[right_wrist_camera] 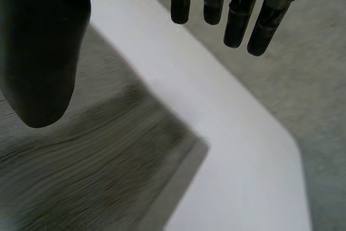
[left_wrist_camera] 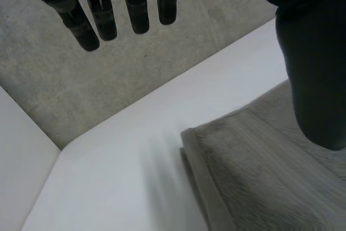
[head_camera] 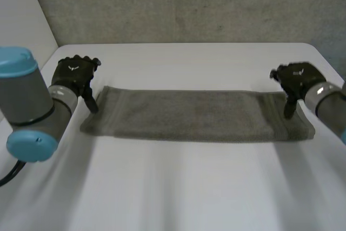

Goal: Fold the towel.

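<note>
Towel (head_camera: 197, 116) corner under left robot hand (head_camera: 75, 74)

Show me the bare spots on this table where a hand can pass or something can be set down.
The widest bare patch is the table between the towel and the robot's side. A narrower strip runs between the towel and the table's back edge. It is crowded at both short ends, where the left hand and right hand are.

A white bench (head_camera: 178, 187) carries a grey towel (head_camera: 197, 115), folded into a long strip, lying flat across its middle from side to side.
</note>
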Controlling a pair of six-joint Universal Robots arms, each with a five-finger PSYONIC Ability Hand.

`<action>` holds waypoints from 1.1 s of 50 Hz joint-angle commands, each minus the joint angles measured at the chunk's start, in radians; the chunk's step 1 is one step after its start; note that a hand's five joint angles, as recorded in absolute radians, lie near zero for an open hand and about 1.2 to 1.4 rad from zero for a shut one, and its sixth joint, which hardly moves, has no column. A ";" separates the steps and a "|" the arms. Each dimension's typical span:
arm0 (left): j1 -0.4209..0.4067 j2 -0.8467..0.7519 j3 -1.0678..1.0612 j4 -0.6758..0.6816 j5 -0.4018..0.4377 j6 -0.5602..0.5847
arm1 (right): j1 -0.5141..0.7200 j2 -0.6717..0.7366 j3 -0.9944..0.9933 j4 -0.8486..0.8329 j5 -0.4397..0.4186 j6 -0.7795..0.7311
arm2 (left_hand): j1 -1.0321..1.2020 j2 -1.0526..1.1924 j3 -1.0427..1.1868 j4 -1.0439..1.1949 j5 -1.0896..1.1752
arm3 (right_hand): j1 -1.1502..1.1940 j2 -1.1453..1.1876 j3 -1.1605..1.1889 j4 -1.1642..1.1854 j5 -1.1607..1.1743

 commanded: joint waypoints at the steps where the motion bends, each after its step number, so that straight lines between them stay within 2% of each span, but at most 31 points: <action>1: -0.015 0.061 -0.179 0.140 0.016 -0.016 | -0.058 -0.043 0.215 -0.113 -0.047 -0.009 | -0.074 -0.068 -0.055 -0.075 -0.209 | -0.043 -0.057 -0.053 -0.065 -0.045; 6: -0.015 0.075 -0.235 0.222 0.032 -0.016 | -0.082 -0.017 0.261 -0.177 -0.054 -0.016 | -0.068 -0.063 -0.049 -0.069 -0.203 | 0.004 -0.010 -0.006 -0.018 0.002; 9: -0.018 0.075 -0.246 0.241 0.033 -0.014 | -0.087 0.047 0.258 -0.207 -0.053 -0.039 | -0.068 -0.063 -0.049 -0.069 -0.203 | 0.142 0.128 0.132 0.120 0.140; 11: -0.018 0.075 -0.246 0.241 0.032 -0.014 | -0.102 0.098 0.243 -0.220 -0.045 -0.073 | -0.068 -0.063 -0.049 -0.069 -0.203 | 0.446 0.432 0.435 0.424 0.443; 12: -0.019 0.075 -0.246 0.242 0.032 -0.014 | -0.102 0.098 0.243 -0.220 -0.045 -0.073 | -0.071 -0.065 -0.052 -0.072 -0.206 | 0.448 0.434 0.437 0.426 0.445; 13: -0.019 0.075 -0.249 0.242 0.032 -0.016 | -0.113 0.111 0.232 -0.220 -0.041 -0.082 | -0.071 -0.065 -0.052 -0.072 -0.206 | 0.709 0.695 0.699 0.687 0.707; 14: -0.019 0.075 -0.249 0.242 0.032 -0.016 | -0.113 0.112 0.232 -0.220 -0.041 -0.082 | -0.071 -0.065 -0.052 -0.072 -0.206 | 0.712 0.698 0.701 0.690 0.709; 16: -0.019 0.076 -0.257 0.244 0.030 -0.016 | -0.133 0.115 0.218 -0.220 -0.051 -0.085 | -0.071 -0.065 -0.052 -0.072 -0.206 | 1.066 1.051 1.055 1.044 1.063; 17: -0.019 0.076 -0.257 0.244 0.030 -0.016 | -0.133 0.115 0.218 -0.220 -0.051 -0.085 | -0.071 -0.065 -0.052 -0.072 -0.206 | 1.067 1.053 1.057 1.045 1.065; 18: -0.019 0.076 -0.258 0.245 0.030 -0.016 | -0.145 0.115 0.214 -0.219 -0.047 -0.087 | -0.071 -0.065 -0.052 -0.072 -0.206 | 1.165 1.151 1.154 1.143 1.162; 28: -0.019 0.092 -0.260 0.247 0.025 -0.022 | -0.262 0.061 0.168 -0.191 -0.021 -0.110 | -0.077 -0.071 -0.058 -0.078 -0.212 | 1.166 1.152 1.155 1.144 1.163; 34: -0.018 0.099 -0.265 0.248 0.024 -0.022 | -0.369 -0.005 0.083 -0.141 -0.025 -0.251 | -0.077 -0.071 -0.058 -0.078 -0.212 | 1.166 1.152 1.155 1.144 1.163; 36: -0.019 0.101 -0.266 0.250 0.024 -0.022 | -0.345 -0.017 0.054 -0.124 -0.025 -0.259 | -0.077 -0.071 -0.058 -0.078 -0.212 | 1.166 1.152 1.155 1.144 1.163; 38: -0.019 0.101 -0.271 0.250 0.025 -0.022 | -0.177 -0.052 -0.013 -0.110 -0.030 -0.204 | -0.077 -0.071 -0.058 -0.078 -0.212 | 1.166 1.152 1.155 1.144 1.163; 39: -0.021 0.102 -0.272 0.253 0.025 -0.022 | -0.176 -0.053 -0.013 -0.110 -0.030 -0.204 | -0.080 -0.074 -0.061 -0.081 -0.215 | 1.166 1.152 1.155 1.144 1.163; 40: -0.021 0.102 -0.274 0.258 0.025 -0.022 | -0.088 -0.059 -0.048 -0.107 -0.031 -0.166 | -0.077 -0.071 -0.058 -0.078 -0.212 | 1.166 1.152 1.155 1.144 1.163; 41: -0.021 0.102 -0.274 0.258 0.025 -0.022 | -0.087 -0.059 -0.049 -0.107 -0.031 -0.165 | -0.077 -0.071 -0.058 -0.078 -0.212 | 1.166 1.152 1.155 1.144 1.163; 43: -0.022 0.104 -0.280 0.271 0.025 -0.022 | 0.072 -0.057 -0.108 -0.105 -0.034 -0.101 | -0.077 -0.071 -0.058 -0.078 -0.212 | 1.166 1.152 1.155 1.144 1.163; 44: -0.022 0.104 -0.280 0.271 0.025 -0.022 | 0.073 -0.057 -0.109 -0.105 -0.034 -0.101 | -0.077 -0.071 -0.058 -0.078 -0.212 | 1.166 1.152 1.155 1.144 1.163; 46: -0.024 0.106 -0.283 0.279 0.025 -0.022 | 0.201 -0.040 -0.136 -0.113 -0.036 -0.064 | -0.077 -0.071 -0.058 -0.078 -0.212 | 1.166 1.152 1.155 1.144 1.163; 47: -0.024 0.106 -0.283 0.279 0.025 -0.022 | 0.201 -0.040 -0.136 -0.113 -0.036 -0.064 | -0.077 -0.071 -0.058 -0.078 -0.212 | 1.166 1.152 1.155 1.144 1.163; 48: -0.025 0.106 -0.286 0.281 0.025 -0.022 | 0.279 -0.005 -0.148 -0.113 -0.036 -0.059 | -0.077 -0.071 -0.058 -0.078 -0.212 | 1.166 1.152 1.155 1.144 1.163; 49: -0.025 0.106 -0.286 0.281 0.025 -0.022 | 0.280 -0.005 -0.148 -0.113 -0.036 -0.059 | -0.077 -0.071 -0.058 -0.078 -0.212 | 1.166 1.152 1.155 1.144 1.163; 51: -0.027 0.107 -0.288 0.284 0.025 -0.022 | 0.443 0.094 -0.182 -0.115 -0.030 -0.068 | -0.077 -0.071 -0.058 -0.078 -0.212 | 1.166 1.152 1.155 1.144 1.163; 52: -0.027 0.107 -0.288 0.284 0.025 -0.022 | 0.444 0.095 -0.182 -0.115 -0.030 -0.069 | -0.077 -0.071 -0.058 -0.078 -0.212 | 1.166 1.152 1.155 1.144 1.163; 54: -0.028 0.107 -0.289 0.285 0.025 -0.021 | 0.545 0.186 -0.202 -0.113 -0.025 -0.067 | -0.077 -0.071 -0.058 -0.078 -0.212 | 1.166 1.152 1.155 1.144 1.163; 55: -0.028 0.107 -0.289 0.285 0.025 -0.021 | 0.545 0.187 -0.202 -0.113 -0.025 -0.067 | -0.077 -0.071 -0.058 -0.078 -0.212 | 1.166 1.152 1.155 1.144 1.163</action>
